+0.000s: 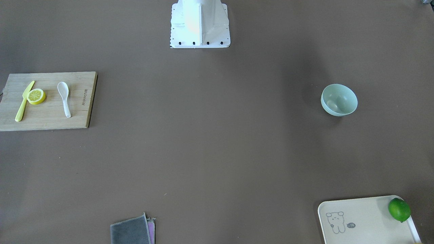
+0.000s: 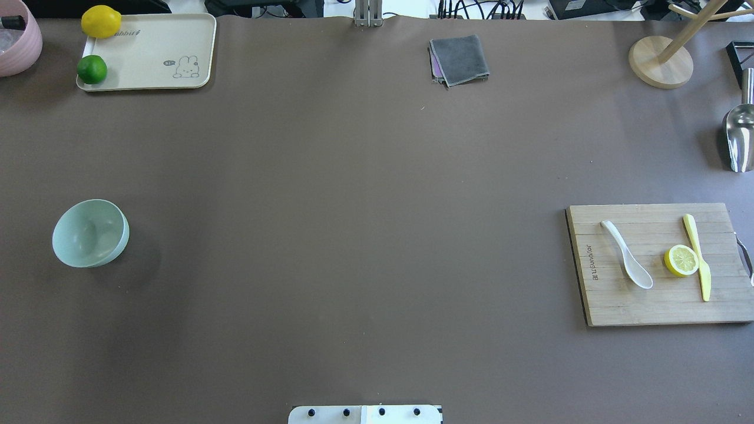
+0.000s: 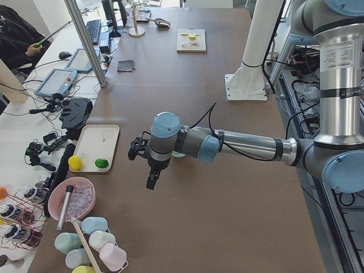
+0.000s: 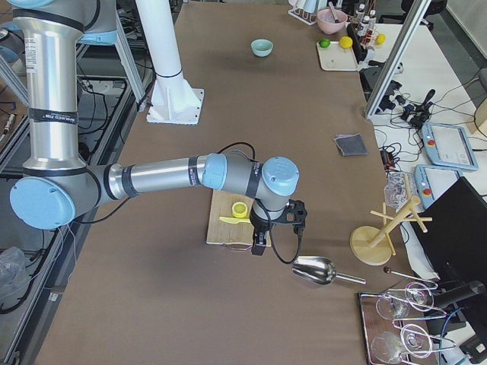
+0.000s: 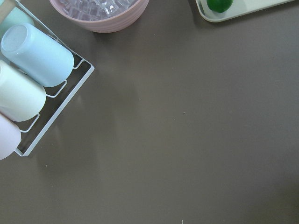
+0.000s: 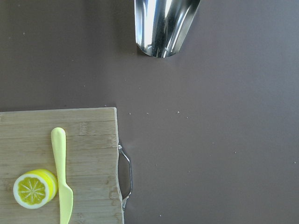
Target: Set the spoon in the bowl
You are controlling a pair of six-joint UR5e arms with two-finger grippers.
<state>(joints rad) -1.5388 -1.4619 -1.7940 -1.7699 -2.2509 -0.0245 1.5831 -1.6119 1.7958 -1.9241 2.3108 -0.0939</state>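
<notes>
The white spoon (image 1: 64, 98) lies on a wooden cutting board (image 1: 81, 115), with its scoop toward the robot; it also shows in the overhead view (image 2: 627, 256). The mint-green bowl (image 1: 339, 100) stands empty far across the table from the spoon (image 2: 90, 232) (image 4: 262, 47). My left gripper (image 3: 151, 180) hangs above the table end near the bowl. My right gripper (image 4: 259, 245) hangs over the board's outer end. Both show only in the side views, so I cannot tell if they are open. The spoon is outside the right wrist view.
A lemon slice (image 2: 681, 260) and a yellow knife (image 2: 698, 257) lie on the board beside the spoon. A metal scoop (image 6: 161, 23) lies beyond the board. A cream tray (image 2: 147, 70) holds a lime and a lemon. A grey cloth (image 2: 459, 59), a cup rack (image 5: 28, 79) and a pink bowl (image 5: 100, 14) stand at the edges.
</notes>
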